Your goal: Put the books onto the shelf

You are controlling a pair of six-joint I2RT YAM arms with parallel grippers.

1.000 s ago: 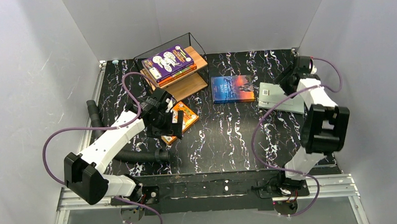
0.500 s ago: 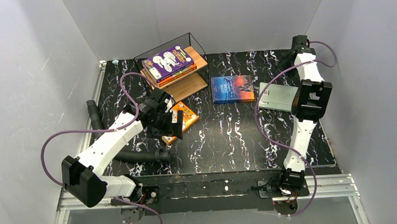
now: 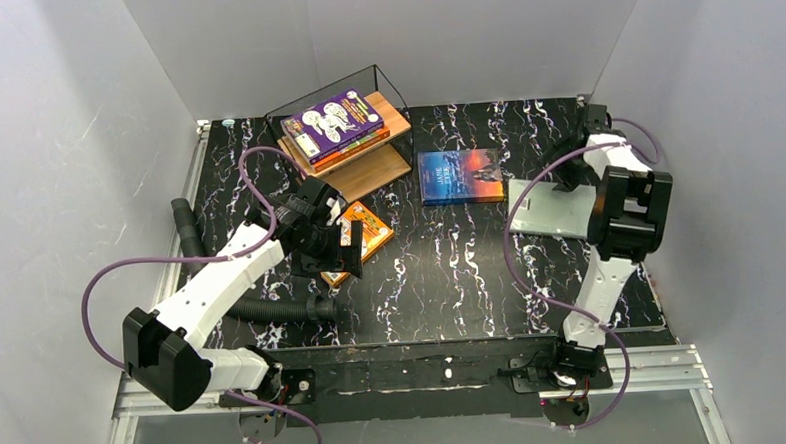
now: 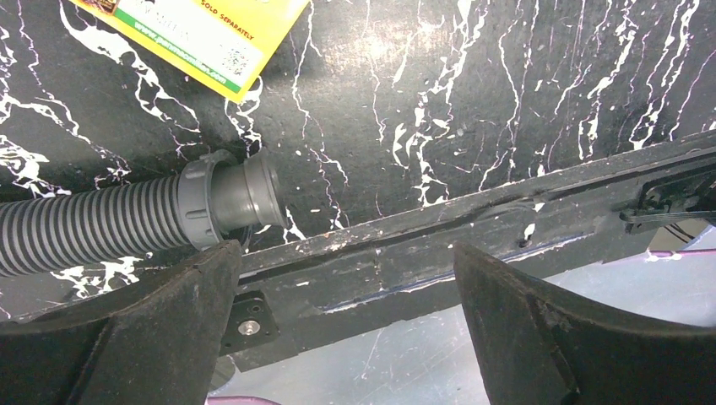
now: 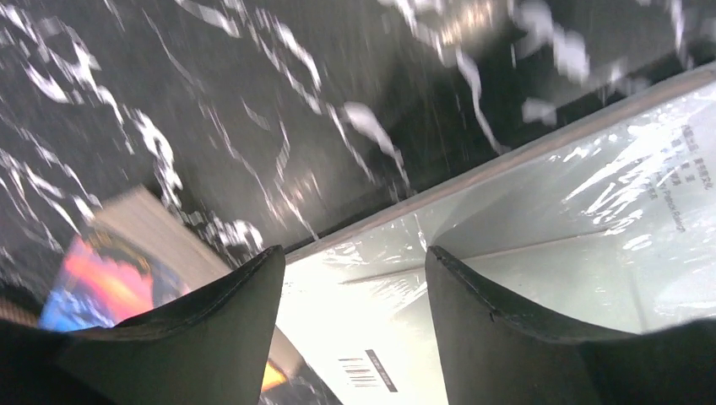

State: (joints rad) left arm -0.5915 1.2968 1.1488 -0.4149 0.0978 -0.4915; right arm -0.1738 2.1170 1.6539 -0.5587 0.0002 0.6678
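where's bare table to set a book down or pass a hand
Widest bare patch: mid table, between the orange book, blue book, right arm and near edge. A narrower strip runs behind the blue book, right of the shelf. Crowded at left: shelf, orange book, left arm, hose.

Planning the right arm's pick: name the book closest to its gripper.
The plain grey-green barcoded book under the right gripper; the blue book, next nearest, lies farther left.

Overhead looks down; wrists sit close, right sharing the grey-green book [image 3: 559, 215]
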